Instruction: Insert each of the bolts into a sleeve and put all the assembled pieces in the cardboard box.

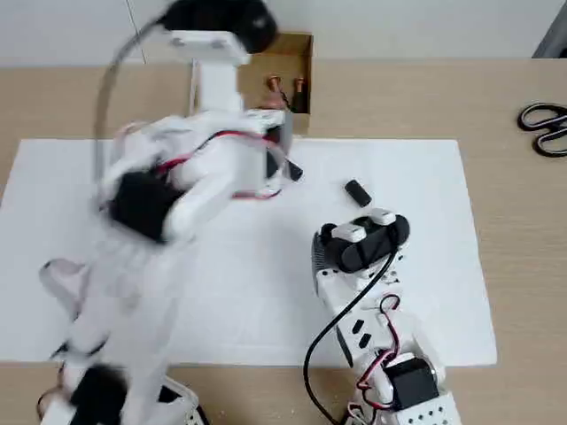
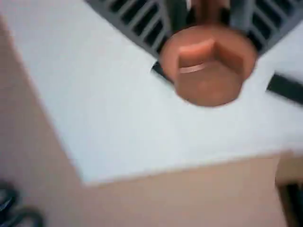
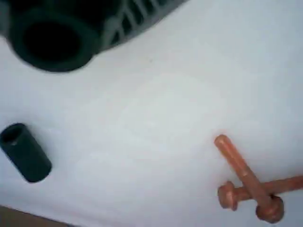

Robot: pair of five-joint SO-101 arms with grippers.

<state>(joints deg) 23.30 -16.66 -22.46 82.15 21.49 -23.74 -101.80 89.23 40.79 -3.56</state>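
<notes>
Bolt (image 2: pixel 208 66) head-on, pinched in left gripper (image 1: pixel 282 152) jaws near cardboard box (image 1: pixel 308 62), upper centre | right gripper (image 1: pixel 359 237) jaws pinching sleeve (image 3: pixel 49 40) | risk: slack pinch drops bolt short of cardboard box, onto sheet (image 1: pixel 443 292)

I can read no text on any of my feeds. The head of the bolt (image 2: pixel 208 66) close under the left wrist camera has a raised ridge across its face, but I cannot make a letter or number of it. The cardboard box (image 1: pixel 306 49), the sleeve (image 3: pixel 52 42) close to the right wrist camera, the loose sleeve (image 3: pixel 26 152) and the two loose bolts (image 3: pixel 242 172) on the white sheet (image 3: pixel 156 123) show me no print, label or sign I can make out.
</notes>
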